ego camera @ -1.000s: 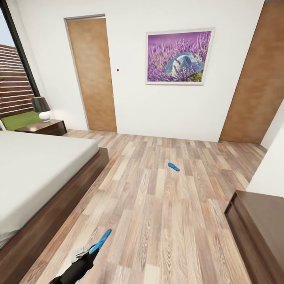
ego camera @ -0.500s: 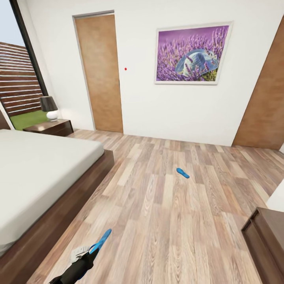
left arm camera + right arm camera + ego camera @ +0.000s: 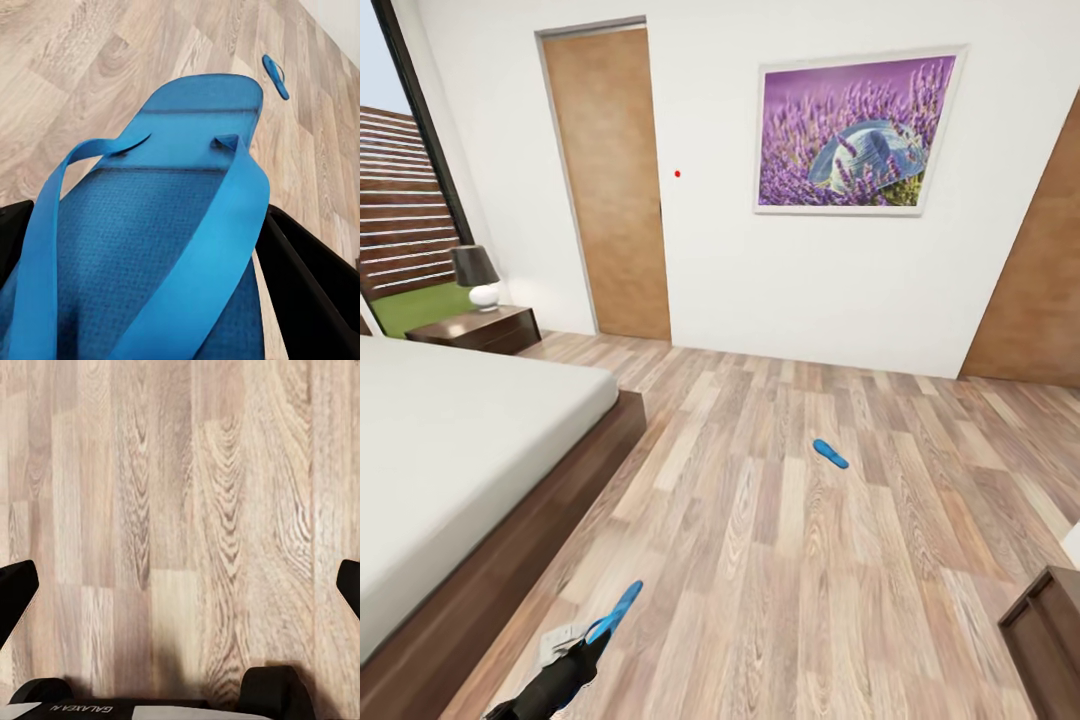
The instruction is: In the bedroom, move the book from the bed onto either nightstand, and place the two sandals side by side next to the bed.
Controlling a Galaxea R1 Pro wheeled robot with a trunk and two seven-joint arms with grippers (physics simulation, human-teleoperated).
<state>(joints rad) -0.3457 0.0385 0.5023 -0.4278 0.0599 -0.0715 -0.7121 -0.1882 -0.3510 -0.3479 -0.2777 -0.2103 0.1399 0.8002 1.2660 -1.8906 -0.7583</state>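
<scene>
Your left pincer (image 3: 592,634) is clamped on one sandal (image 3: 615,611), low and close to the bed (image 3: 460,450), off its foot-end corner. In the left wrist view the blue sole (image 3: 165,225) lies wedged between the two black fingers (image 3: 315,292), straps up and heel pointing away from the wrist. That grip on the toe end looks chosen so that you can lay the sandal flat on the floor (image 3: 780,560) without turning it.

The second sandal (image 3: 830,453) lies alone on the planks, well apart from the bed, out towards the wall with the lavender picture (image 3: 855,130). It also shows small in the left wrist view (image 3: 276,76), beyond the held sandal's heel. As it sits away from the bed, it has to be fetched, so I judge you are carrying the first one towards it or towards a drop spot beside the bed.

Your right pincer (image 3: 180,577) hangs wide apart over bare floor with nothing between its fingers (image 3: 15,585). It is free to pick up the second sandal while the left one keeps its load.

The nightstand (image 3: 480,328) stands beyond the bed, by the window, with a lamp (image 3: 477,275) on top. The book is not to be seen on the part of the mattress in sight, so that step looks to come later. Mind the low bed frame when you lower the left arm, as the pincer is near it.
</scene>
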